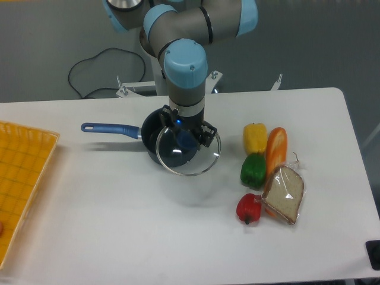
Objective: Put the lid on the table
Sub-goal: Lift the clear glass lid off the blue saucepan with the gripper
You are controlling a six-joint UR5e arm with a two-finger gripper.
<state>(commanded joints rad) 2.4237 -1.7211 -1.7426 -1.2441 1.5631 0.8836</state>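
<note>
On the far left of the table (148, 237) sits a yellow tray (21, 178) with a grid on it, well away from the saucepan (155, 142). The saucepan is dark, and its blue handle (110, 129) sticks out to the left, toward the tray. Right over the saucepan hangs the robot arm (185, 71), pointing down. Its gripper (185, 135) is closed on the blue knob of the lid (202, 163), so the lid is held up in the air. The lid is round and see-through with a thin shiny rim. It is tilted, and it hangs over the right side of the saucepan and a bit past its edge. It does not look like it touches the table. To the right of the saucepan, a little way off, lie some foods close together: a yellow pepper (255, 138), a green pepper (253, 170), a red pepper (249, 208), an orange carrot (276, 151) and a slice of bread in a clear bag (285, 194).
</note>
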